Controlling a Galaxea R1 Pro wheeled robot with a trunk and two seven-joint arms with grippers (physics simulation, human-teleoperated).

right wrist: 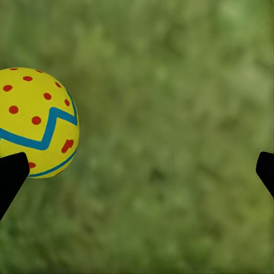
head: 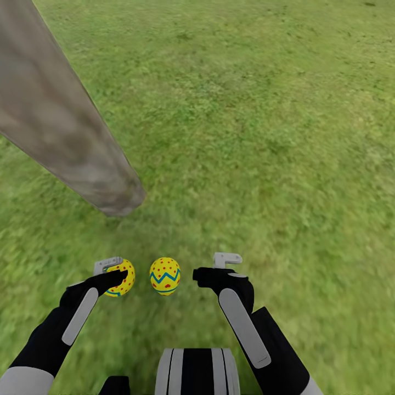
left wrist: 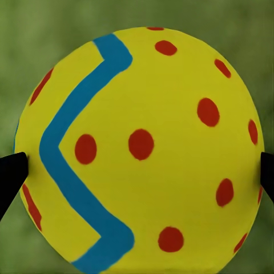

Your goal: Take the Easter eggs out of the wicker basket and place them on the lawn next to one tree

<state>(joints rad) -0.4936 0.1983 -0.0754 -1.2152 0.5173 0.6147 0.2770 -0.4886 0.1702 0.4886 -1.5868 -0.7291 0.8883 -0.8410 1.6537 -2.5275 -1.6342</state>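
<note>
Two eggs (head: 165,275) — one in left hand (head: 112,272); one tree (head: 66,131).

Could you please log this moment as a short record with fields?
place: lawn beside the tree
left pincer: closed on an egg, fingertips at both sides of it
right pincer: open, nothing between the fingers, above grass
second egg: on the grass between the two pincers, near the trunk's base
third egg: cannot tell where
basket: cannot tell where
</note>
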